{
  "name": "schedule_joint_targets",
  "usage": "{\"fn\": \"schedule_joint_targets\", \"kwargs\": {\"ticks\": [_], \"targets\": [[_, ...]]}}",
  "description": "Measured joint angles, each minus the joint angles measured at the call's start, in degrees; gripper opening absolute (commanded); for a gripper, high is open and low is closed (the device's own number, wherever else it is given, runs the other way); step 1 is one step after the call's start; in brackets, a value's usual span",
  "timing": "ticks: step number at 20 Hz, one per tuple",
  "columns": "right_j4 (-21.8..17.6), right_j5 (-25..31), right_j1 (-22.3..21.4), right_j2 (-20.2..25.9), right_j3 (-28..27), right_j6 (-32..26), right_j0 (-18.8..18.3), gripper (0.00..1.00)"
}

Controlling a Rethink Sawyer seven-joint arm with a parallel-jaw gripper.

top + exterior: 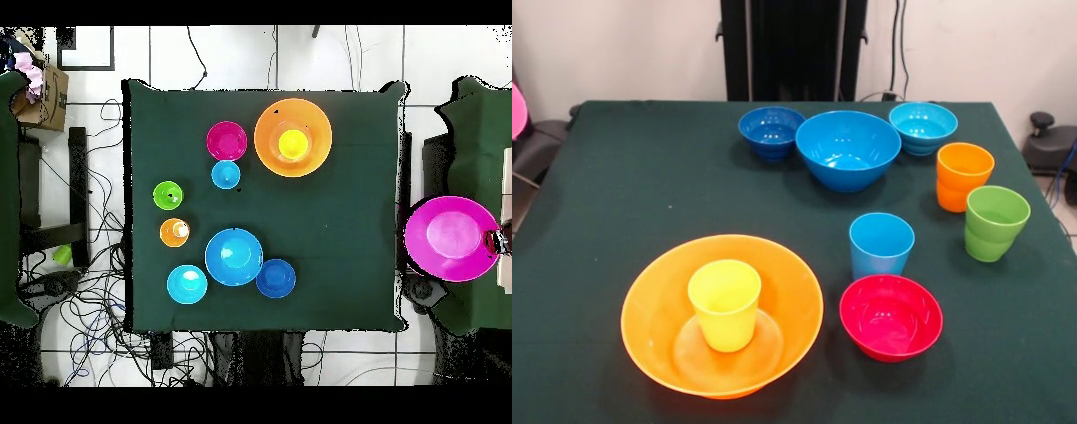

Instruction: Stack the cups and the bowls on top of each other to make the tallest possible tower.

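Note:
The yellow cup (724, 303) (292, 144) stands upright inside the large orange bowl (794, 283) (318, 120) near the table's front. Beside them are the small red bowl (891, 316) (227, 140) and the light-blue cup (880, 245) (226, 174). The green cup (995, 223) (167, 195) and the orange cup (963, 176) (175, 232) stand apart. The medium blue bowl (847, 148) (234, 256), dark blue bowl (771, 131) (275, 278) and cyan bowl (922, 126) (187, 284) form a row by the pedestal. The large pink bowl (450, 238) is off the table. The gripper shows at its edge.
The robot's black pedestal (793, 49) stands at the table's far side. The dark green table (618, 177) (340, 260) has bare cloth on the half away from the cups. A cardboard box (40, 95) and loose cables (90, 290) lie on the floor.

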Motion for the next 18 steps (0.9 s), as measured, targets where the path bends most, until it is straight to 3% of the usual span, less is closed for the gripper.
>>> {"fn": "schedule_joint_targets", "kwargs": {"ticks": [7, 18], "targets": [[5.1, 0.0, -0.1, 1.6, -0.2, 0.0, -4.1, 0.00], [6.5, 0.6, -0.8, 2.1, -1.3, 0.0, -6.3, 0.00]]}}
